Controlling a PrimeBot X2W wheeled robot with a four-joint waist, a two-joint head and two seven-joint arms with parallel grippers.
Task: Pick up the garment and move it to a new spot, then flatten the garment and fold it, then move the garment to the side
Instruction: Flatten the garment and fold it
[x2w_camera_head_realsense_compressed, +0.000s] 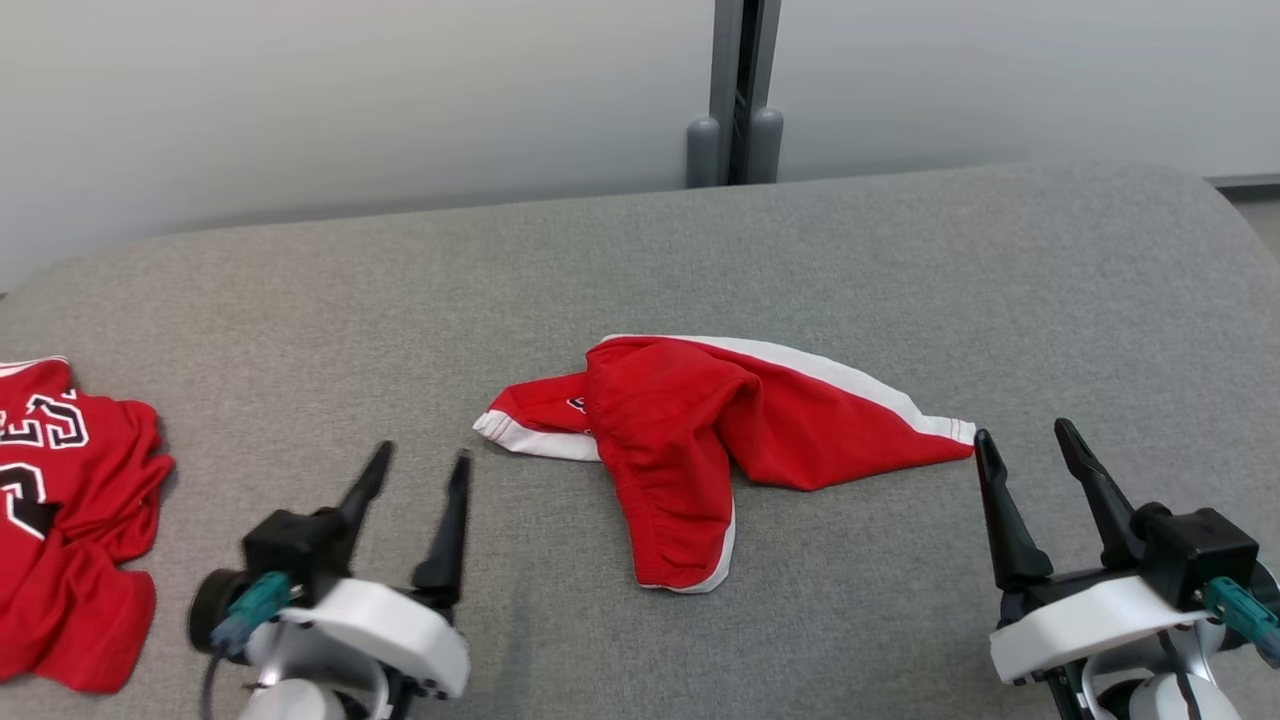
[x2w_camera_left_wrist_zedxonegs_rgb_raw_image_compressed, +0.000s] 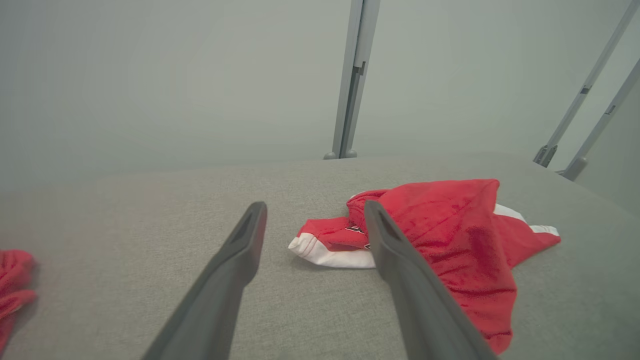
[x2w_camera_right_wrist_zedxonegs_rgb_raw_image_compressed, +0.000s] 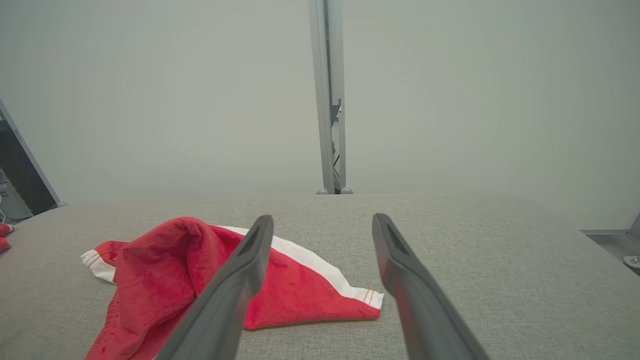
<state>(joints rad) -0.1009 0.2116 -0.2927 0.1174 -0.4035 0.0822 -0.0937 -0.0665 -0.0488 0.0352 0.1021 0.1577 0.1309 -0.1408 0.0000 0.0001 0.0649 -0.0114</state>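
I see the crumpled red fabric garment with white side stripes (x2w_camera_head_realsense_compressed: 680, 430) lying mid-frame on the grey cloth-covered desk (x2w_camera_head_realsense_compressed: 900, 260). Left gripper (x2w_camera_head_realsense_compressed: 422, 455), lower left, and right gripper (x2w_camera_head_realsense_compressed: 1023, 432), lower right, flank it, both released and holding nothing.

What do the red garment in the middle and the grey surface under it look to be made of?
The red garment looks like soft matte fabric, probably a sports knit: it crumples in loose folds and has white trim bands. The grey surface looks like matte woven cloth, upholstery-like, with a fine flecked weave and rounded corners. What lies beneath it cannot be told.
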